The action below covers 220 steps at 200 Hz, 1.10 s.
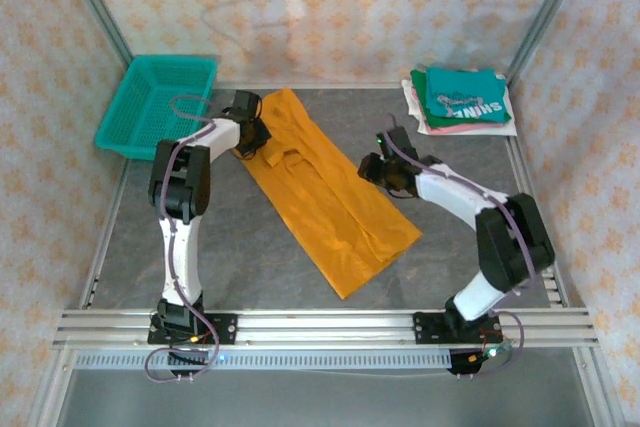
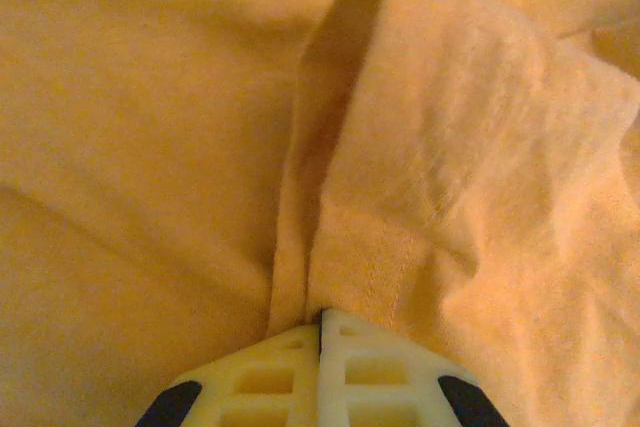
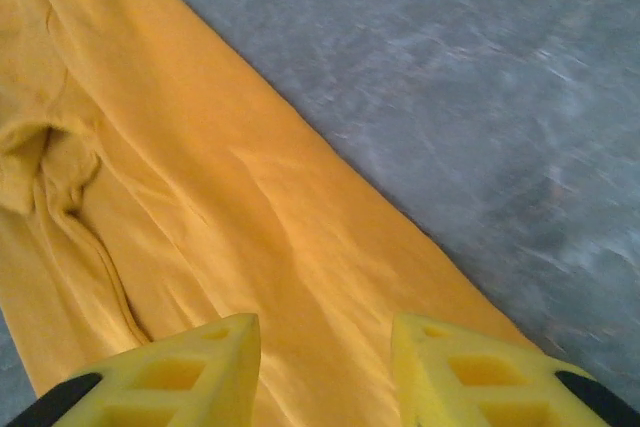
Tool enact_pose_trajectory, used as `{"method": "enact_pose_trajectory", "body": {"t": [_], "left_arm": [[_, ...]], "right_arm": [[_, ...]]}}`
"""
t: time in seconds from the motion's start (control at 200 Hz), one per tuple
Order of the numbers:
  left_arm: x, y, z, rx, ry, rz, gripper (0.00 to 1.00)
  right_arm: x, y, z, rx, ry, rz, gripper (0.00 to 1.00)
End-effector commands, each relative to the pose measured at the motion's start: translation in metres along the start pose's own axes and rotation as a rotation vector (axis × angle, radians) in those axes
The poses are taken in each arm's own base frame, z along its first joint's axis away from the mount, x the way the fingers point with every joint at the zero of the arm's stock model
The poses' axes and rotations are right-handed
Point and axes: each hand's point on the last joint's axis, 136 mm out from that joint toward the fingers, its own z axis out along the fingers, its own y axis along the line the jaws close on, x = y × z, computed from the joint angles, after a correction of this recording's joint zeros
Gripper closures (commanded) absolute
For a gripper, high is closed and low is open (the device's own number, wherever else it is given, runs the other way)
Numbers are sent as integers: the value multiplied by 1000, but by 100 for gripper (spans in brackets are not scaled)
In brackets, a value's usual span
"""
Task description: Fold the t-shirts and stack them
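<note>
At mid-table, the mustard-orange t-shirt (image 1: 325, 197) lies as a long narrow band, running diagonally from far left toward near centre. Both sides look folded in lengthwise; no cross fold is made yet.

Left gripper (image 2: 321, 319): clenched on a raised fold of that shirt's cloth, at a stitched hem near its far end.
Right gripper (image 3: 325, 332): jaws spread, nothing between them, hanging over the shirt's right edge.

Far right corner holds the stack: teal shirt (image 1: 462, 95) with white lettering on top, green shirt, pink shirt (image 1: 452, 128) and white shirt (image 1: 414, 97) edges showing beneath.

Judgement: four shirts finished and this one about halfway. It has yet to be folded short and carried to the stack.

Surface: grey mottled mat (image 1: 250, 267), flat. A teal mesh basket (image 1: 118, 133) sits at the far left edge.

Room: pale patterned walls (image 1: 330, 7) on three sides and aluminium rails (image 1: 320, 325) along the near edge.
</note>
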Motion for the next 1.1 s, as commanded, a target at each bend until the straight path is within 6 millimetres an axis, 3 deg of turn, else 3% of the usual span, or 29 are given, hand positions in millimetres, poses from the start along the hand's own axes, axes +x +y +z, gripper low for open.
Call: {"method": "enact_pose_trajectory", "body": {"t": [0.0, 0.17, 0.285, 0.415, 0.551, 0.671, 0.771, 0.916, 1.021, 1.096], "left_arm": [[24, -14, 35, -9, 101, 82, 100], [35, -95, 55, 148, 185, 222, 100], [29, -122, 46, 198, 169, 273, 100], [-8, -135, 14, 235, 63, 258, 100], [-46, -151, -38, 302, -40, 240, 100], [-53, -149, -77, 293, -102, 234, 100], [-31, -137, -93, 306, -98, 187, 100], [36, -112, -96, 284, -36, 190, 100], [80, -99, -86, 280, 30, 172, 100], [98, -89, -72, 263, 66, 161, 100]], "right_arm": [[-16, -5, -18, -60, -140, 34, 60], [0, -33, -15, 17, -116, 45, 60], [2, -33, -13, 14, -103, 55, 60], [-7, -26, -14, 4, -122, 61, 60], [-9, -19, -3, 10, -73, 15, 61], [-8, -25, 10, 81, -11, -6, 63], [-10, -28, 16, 113, -2, -18, 64], [-9, -32, 23, 152, 36, -45, 63], [-7, -31, 32, 165, 79, -81, 64], [-7, -31, 38, 176, 92, -98, 65]]}}
